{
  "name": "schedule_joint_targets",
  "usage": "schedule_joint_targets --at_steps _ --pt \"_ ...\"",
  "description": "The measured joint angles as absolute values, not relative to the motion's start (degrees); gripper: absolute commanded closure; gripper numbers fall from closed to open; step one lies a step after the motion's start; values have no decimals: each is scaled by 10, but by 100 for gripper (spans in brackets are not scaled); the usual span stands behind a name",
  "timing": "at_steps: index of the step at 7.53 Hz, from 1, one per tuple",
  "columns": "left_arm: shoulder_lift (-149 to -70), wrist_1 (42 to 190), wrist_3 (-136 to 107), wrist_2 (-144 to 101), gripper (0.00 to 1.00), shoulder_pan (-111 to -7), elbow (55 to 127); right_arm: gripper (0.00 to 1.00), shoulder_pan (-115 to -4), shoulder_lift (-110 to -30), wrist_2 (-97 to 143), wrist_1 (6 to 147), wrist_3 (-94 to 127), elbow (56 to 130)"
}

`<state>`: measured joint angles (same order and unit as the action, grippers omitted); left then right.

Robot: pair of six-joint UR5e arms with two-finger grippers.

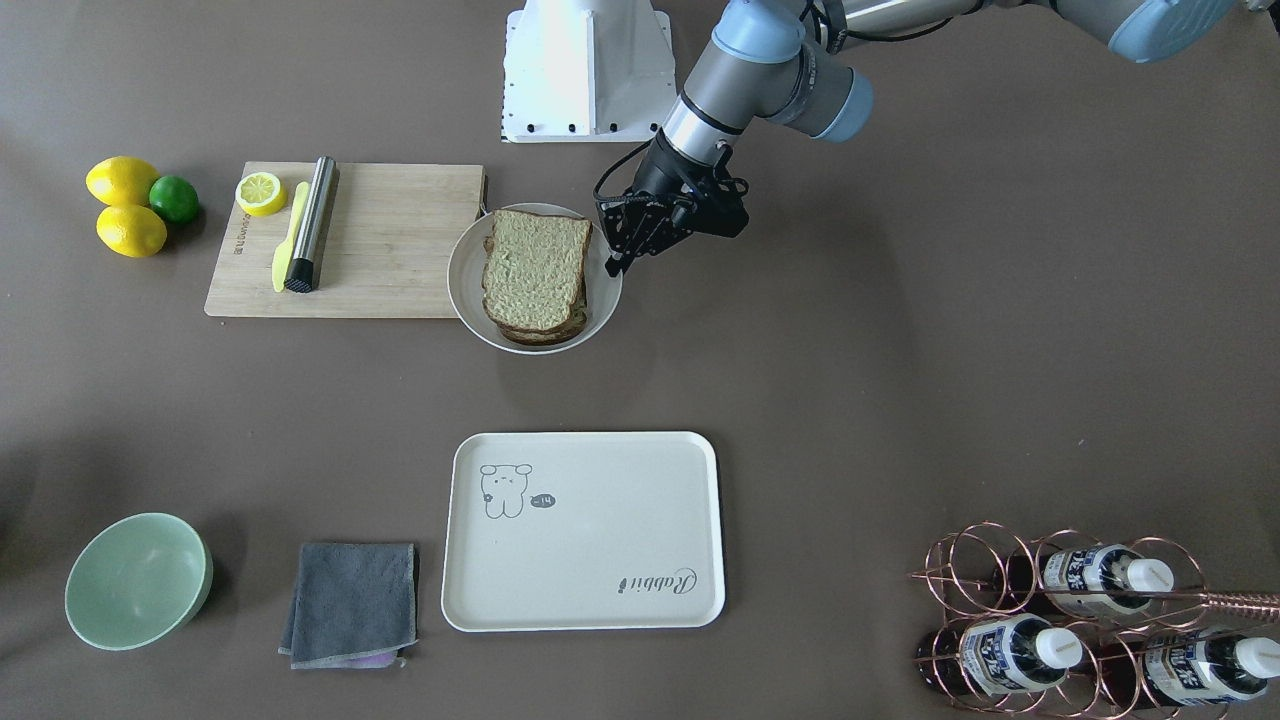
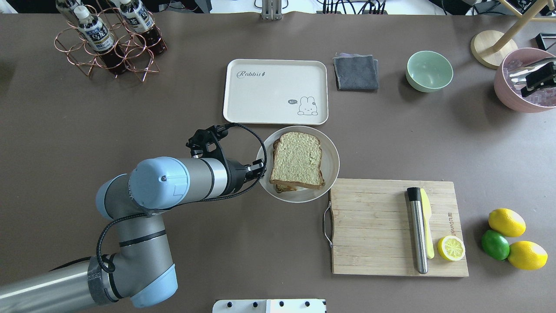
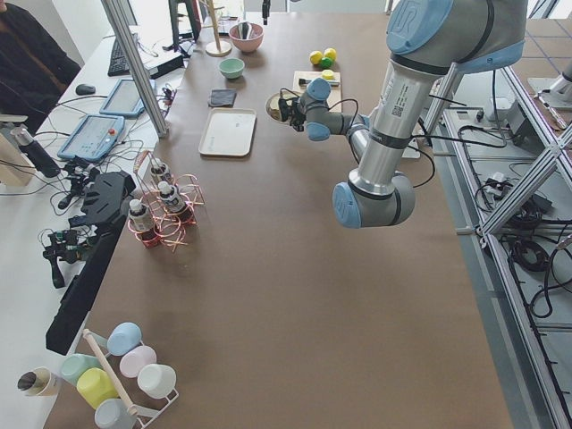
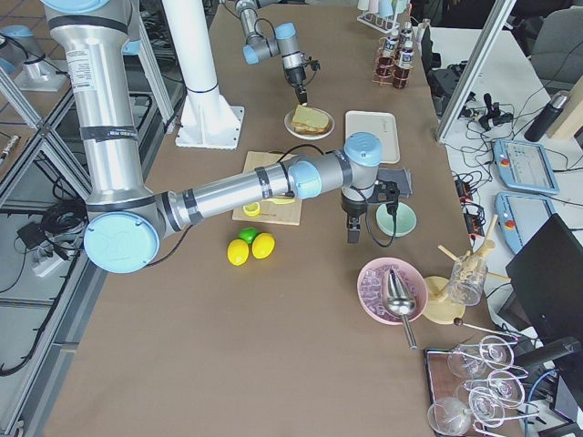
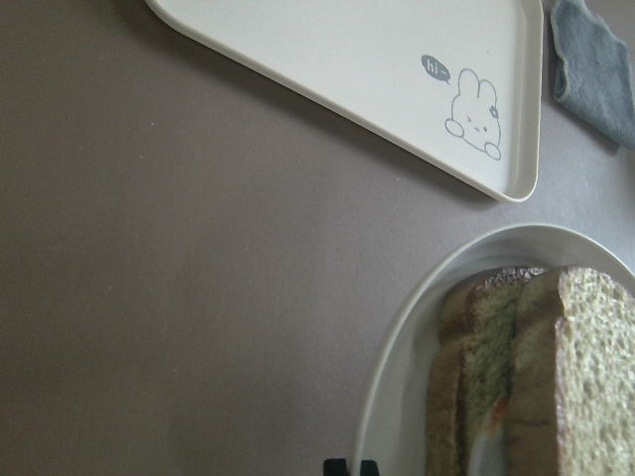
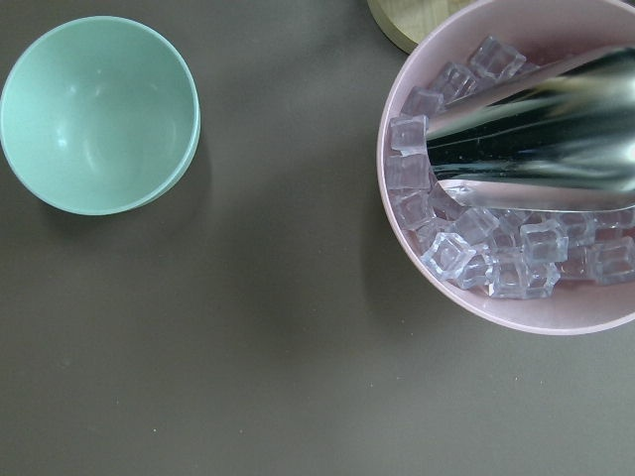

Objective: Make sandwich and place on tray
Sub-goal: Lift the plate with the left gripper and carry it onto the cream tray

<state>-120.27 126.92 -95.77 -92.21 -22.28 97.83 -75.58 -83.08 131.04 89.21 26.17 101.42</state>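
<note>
Brown table (image 2: 130, 108) fills the overhead view, and the left arm (image 2: 173, 180) comes in from 8 o'clock. Wooden cutting board (image 2: 373, 226) sits at 4 o'clock of the plate, touching or nearly touching its rim. The cream tray (image 2: 269, 95) is at 12 o'clock of the plate, just beside it, with nothing on it. The round white plate (image 2: 332, 152) holds the sandwich (image 2: 297, 158): the slices are stacked, slightly offset, lying flat, not yet on the tray. In the left wrist view a pale bit shows low between the slices, probably egg. The left gripper (image 1: 613, 266) is at 9 o'clock of the plate, gripping the rim. Its fingers are closed on the plate's rim, and they are not touching the bread. The right gripper (image 4: 353, 235) hangs well apart, over the table between the green bowl and the pink ice bowl; its fingers are spread wide. Judged step: the stack looks built, and the plate is already grasped and being carried. To do it well, keep the fingers closed on the rim while carrying the plate. Hold the plate steady so the filling doesn't slide. Carry level toward 12 o'clock and set down on the bare middle of the tray.
</note>
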Motion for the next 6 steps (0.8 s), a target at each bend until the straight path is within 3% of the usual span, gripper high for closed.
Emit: schedule_joint_targets --at_steps 4,6 --pt "-1238 1225 -1092 -918 100 -265 968 1 -756 -830 1311 892 263 1013" --pt "-1272 1222 -1121 -916 100 -285 916 1 -755 -830 1312 892 264 1013"
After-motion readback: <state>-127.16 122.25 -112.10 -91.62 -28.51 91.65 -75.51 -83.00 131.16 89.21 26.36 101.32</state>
